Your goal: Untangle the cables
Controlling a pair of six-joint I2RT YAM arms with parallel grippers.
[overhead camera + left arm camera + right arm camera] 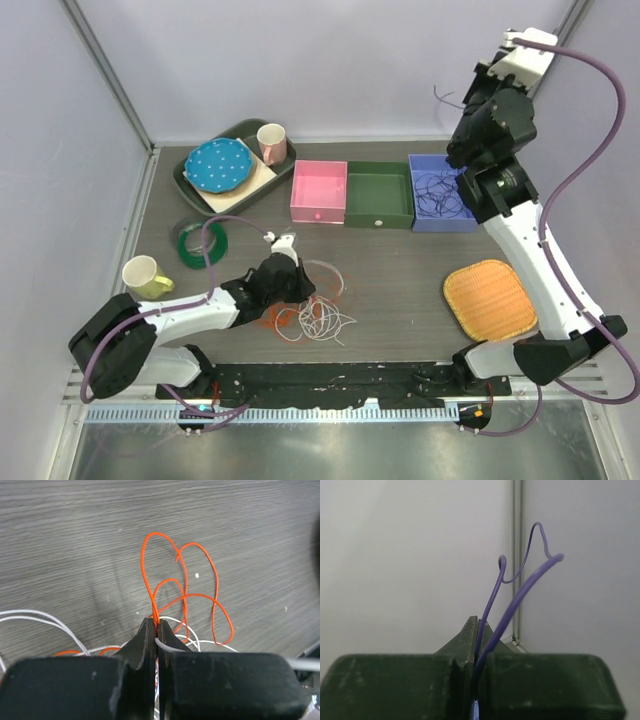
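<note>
A tangle of red-orange and white cables (318, 316) lies on the dark table near the front. My left gripper (306, 296) is low over the tangle's back part. In the left wrist view it (156, 622) is shut on the red-orange cable (182, 580), and a white cable (167, 646) comes out between the jaws too. My right gripper (463, 104) is raised high at the back right. It (478, 622) is shut on a dark purple cable (520, 570), whose end (440, 97) sticks out. More dark purple cable (438, 192) lies coiled in the blue box. No green cable shows.
Pink box (318, 212), green box (378, 219) and blue box (442, 224) stand in a row at the back. A tray (190, 186) holds a blue plate (220, 165) and pink cup (271, 143). A green tape roll (200, 243), a yellow cup (147, 277) and a woven mat (490, 298) lie around.
</note>
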